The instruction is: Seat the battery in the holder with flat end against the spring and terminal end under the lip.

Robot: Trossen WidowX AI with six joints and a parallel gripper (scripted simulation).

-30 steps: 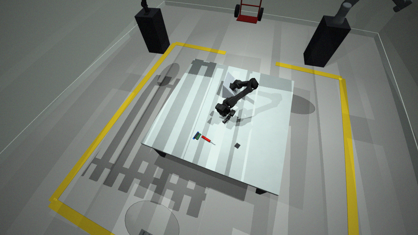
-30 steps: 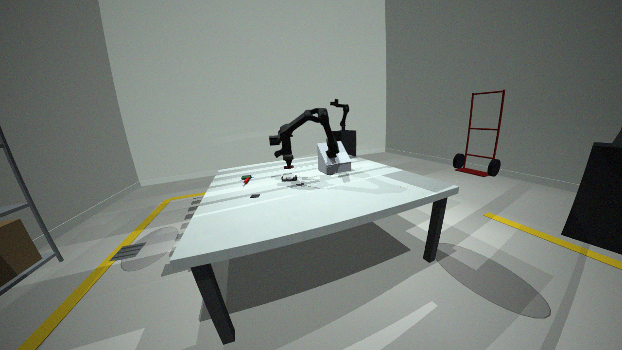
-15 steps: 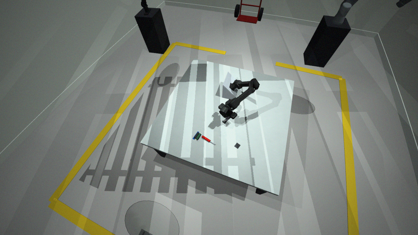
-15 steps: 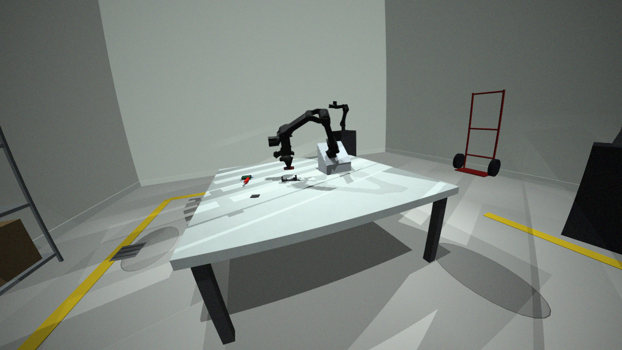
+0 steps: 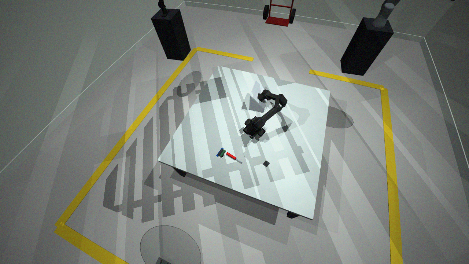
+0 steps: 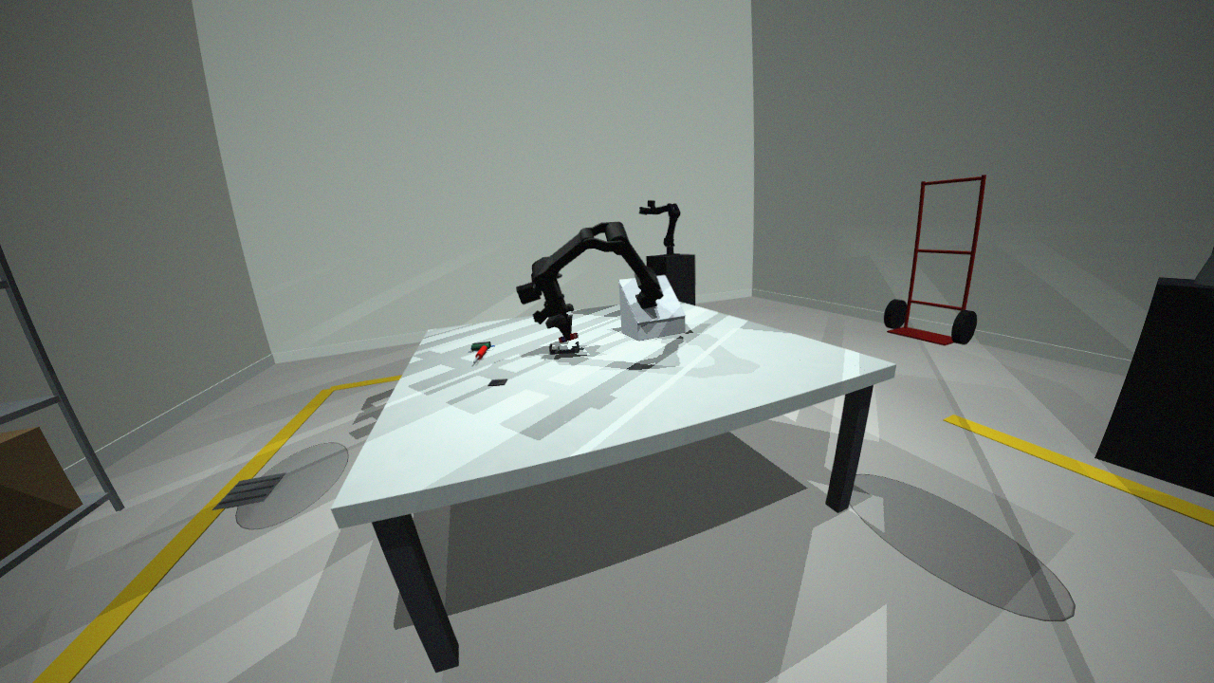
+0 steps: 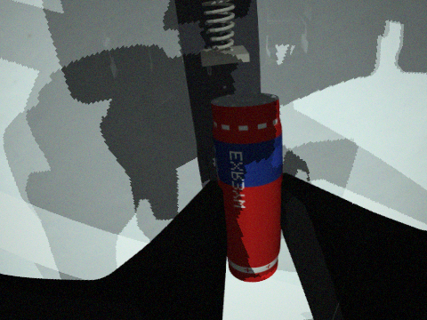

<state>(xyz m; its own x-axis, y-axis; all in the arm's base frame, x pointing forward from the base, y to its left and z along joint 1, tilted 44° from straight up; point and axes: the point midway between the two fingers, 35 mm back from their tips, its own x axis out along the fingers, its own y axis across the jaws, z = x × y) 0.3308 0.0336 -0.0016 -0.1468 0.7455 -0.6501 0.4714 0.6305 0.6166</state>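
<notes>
My gripper is shut on the red battery, which has a blue band. In the wrist view the battery's flat end points up the picture, toward the spring, and its plus-marked end points down. The dark holder is below the battery. The battery appears above it and a little right of its midline, with a gap between flat end and spring plate. I cannot tell whether they touch. The holder's lip is hidden behind the battery and fingers.
A red-handled screwdriver lies on the table by a green and blue object. A small dark square lies apart. A pale angled block stands by the arm's base.
</notes>
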